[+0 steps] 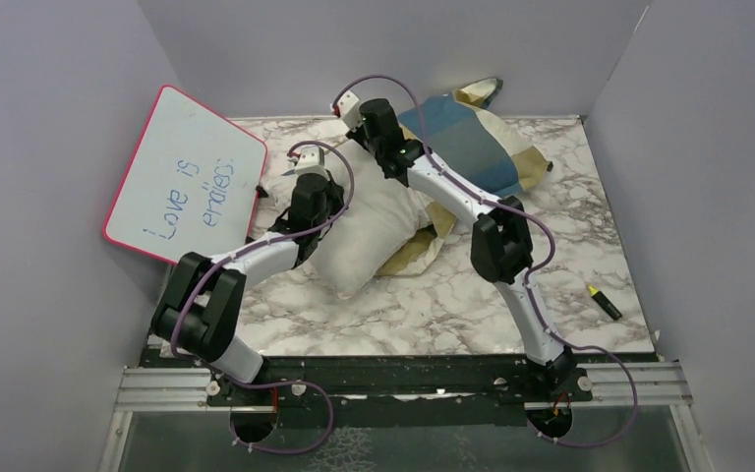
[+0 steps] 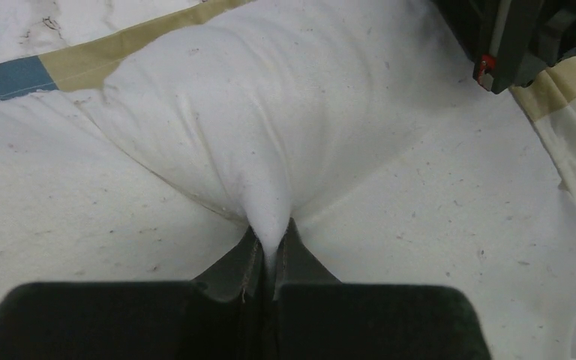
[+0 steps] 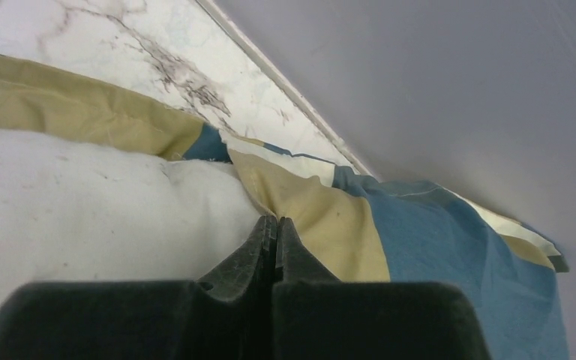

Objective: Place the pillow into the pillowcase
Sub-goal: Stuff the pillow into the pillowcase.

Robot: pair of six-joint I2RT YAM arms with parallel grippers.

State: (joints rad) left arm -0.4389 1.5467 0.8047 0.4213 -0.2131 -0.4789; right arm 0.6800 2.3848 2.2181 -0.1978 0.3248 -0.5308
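Observation:
The white pillow (image 1: 369, 231) lies mid-table, its far end at the mouth of the blue, tan and cream checked pillowcase (image 1: 472, 147), which bunches toward the back wall. Tan pillowcase fabric (image 1: 418, 251) shows under the pillow's right edge. My left gripper (image 1: 326, 208) is shut on a pinch of the pillow's white fabric (image 2: 270, 225) at its left side. My right gripper (image 1: 372, 128) is shut on the pillowcase's tan rim (image 3: 300, 202), right beside the pillow (image 3: 82, 217), near the back wall. How far the pillow sits inside the case is hidden by the arms.
A pink-rimmed whiteboard (image 1: 182, 177) leans against the left wall close to my left arm. A yellow marker (image 1: 605, 302) lies on the marble table (image 1: 433, 305) at the right. Grey walls close in on three sides.

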